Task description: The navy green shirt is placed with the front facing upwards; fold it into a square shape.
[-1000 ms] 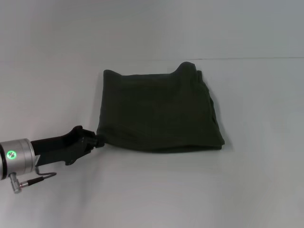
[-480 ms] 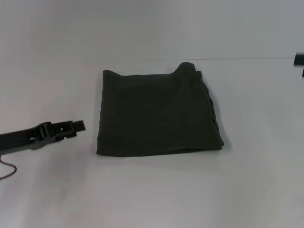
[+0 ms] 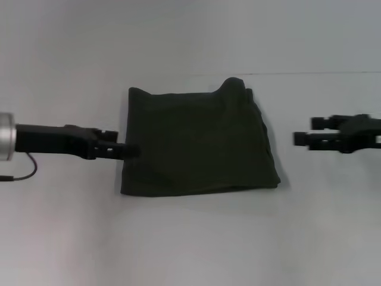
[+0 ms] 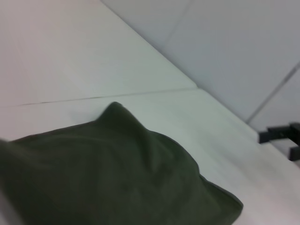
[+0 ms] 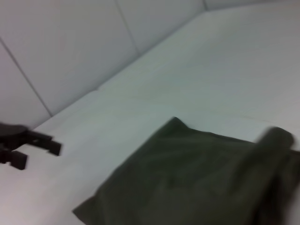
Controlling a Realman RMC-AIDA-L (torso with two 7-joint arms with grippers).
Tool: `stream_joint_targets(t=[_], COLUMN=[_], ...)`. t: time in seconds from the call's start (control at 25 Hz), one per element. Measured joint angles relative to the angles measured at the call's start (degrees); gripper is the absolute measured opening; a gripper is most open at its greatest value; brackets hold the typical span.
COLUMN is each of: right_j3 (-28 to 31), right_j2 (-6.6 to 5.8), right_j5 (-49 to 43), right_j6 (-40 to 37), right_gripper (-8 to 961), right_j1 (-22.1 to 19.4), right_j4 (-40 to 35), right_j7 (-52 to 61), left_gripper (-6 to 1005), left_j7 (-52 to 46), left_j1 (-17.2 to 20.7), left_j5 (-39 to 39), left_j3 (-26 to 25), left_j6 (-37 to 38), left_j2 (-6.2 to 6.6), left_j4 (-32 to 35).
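The navy green shirt (image 3: 199, 143) lies folded into a rough square on the white tabletop (image 3: 196, 238), one bump of cloth raised along its far edge. No print or label shows on it. The left end effector (image 3: 122, 150) reaches in level to the shirt's left edge, its tip overlapping the cloth; it is open and not gripping. The right end effector (image 3: 303, 138) hovers well apart from the shirt's right edge, fingers apart.

The navy green shirt (image 3: 199, 142) lies on the table (image 3: 190, 238), between both grippers.
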Motion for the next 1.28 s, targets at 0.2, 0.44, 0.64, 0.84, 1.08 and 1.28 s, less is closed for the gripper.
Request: stream_joint_targets(t=[0.2,0.44,0.64,0.84,1.08,1.28], right_j3=[-3.3,-4.0,-4.2,-5.0,-5.1,-4.8], right_j2=[3.08,3.26,3.31,3.42,3.45,3.12], right_j5=[-0.1,1.6,6.2,7.4,7.4,7.5], right_j6=[0.8,1.6,1.4,0.8,-0.7,-3.4], right_gripper=[856,856,856,856,856,855], right_j1=[1.7,1.5,1.2,1.2,0.9,0.7], right_j4=[-0.1,-0.2,0.4,0.9,1.0,1.0], right_j7=[-3.8,-6.9,-7.6,-8.4,-8.7,-8.6], left_gripper=[869,951,951,952,952,951], left_j7=[0.4,-2.9,-4.5,-5.6,-4.7,1.4], left_j1=[-3.7,-7.1,-8.5,-9.4,-9.3,-7.9], left_j5=[2.5,3.2,3.0,1.1,-1.6,-2.0], left_j3=[5.1,6.7,6.9,6.4,6.4,6.4], left_j6=[-0.7,-1.2,-1.5,-0.5,1.3,0.2], left_j2=[0.60,0.92,0.55,0.10,0.10,-0.74], left_j4=[0.3,0.0,-0.5,-0.8,-0.9,-0.1])
